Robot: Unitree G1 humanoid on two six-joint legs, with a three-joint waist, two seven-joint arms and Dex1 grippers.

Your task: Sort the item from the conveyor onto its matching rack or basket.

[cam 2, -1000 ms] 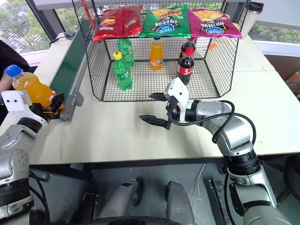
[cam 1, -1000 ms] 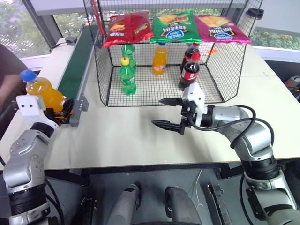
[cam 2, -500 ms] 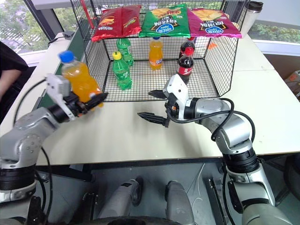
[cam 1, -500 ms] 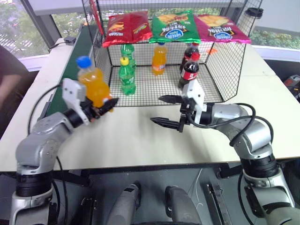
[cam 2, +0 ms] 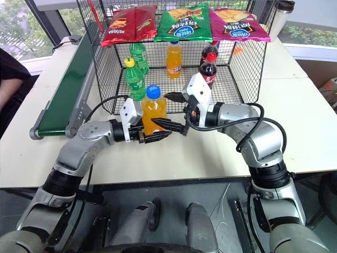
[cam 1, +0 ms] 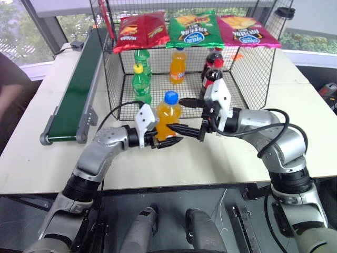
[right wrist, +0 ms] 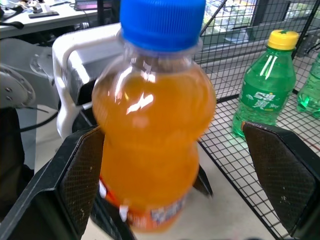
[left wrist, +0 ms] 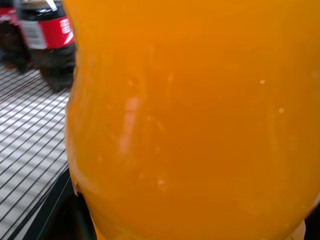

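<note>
The item, an orange soda bottle [cam 1: 167,117] with a blue cap, is held upright above the table just in front of the black wire cage [cam 1: 258,74]. My left gripper [cam 1: 164,139] is shut on its lower part, reaching in from the left. My right gripper [cam 1: 184,114] comes from the right and is open, one finger on each side of the bottle [right wrist: 155,130] without touching it; its fingers [right wrist: 85,175] stand wide apart. In the left wrist view the bottle [left wrist: 190,120] is right in front of the camera. The green conveyor [cam 1: 73,84] lies at the left with nothing on it.
Inside the cage stand two green soda bottles [cam 1: 141,84], an orange bottle [cam 1: 178,66] and two cola bottles [cam 1: 212,79]. Three snack bags [cam 1: 192,29] lie on its mesh top. A person [cam 1: 10,89] sits at the left. A cup [cam 1: 286,16] stands at the back right.
My left arm has swung the orange bottle from the conveyor's near end rightward to the table's middle, between my right gripper's open fingers. The right gripper rose slightly.
</note>
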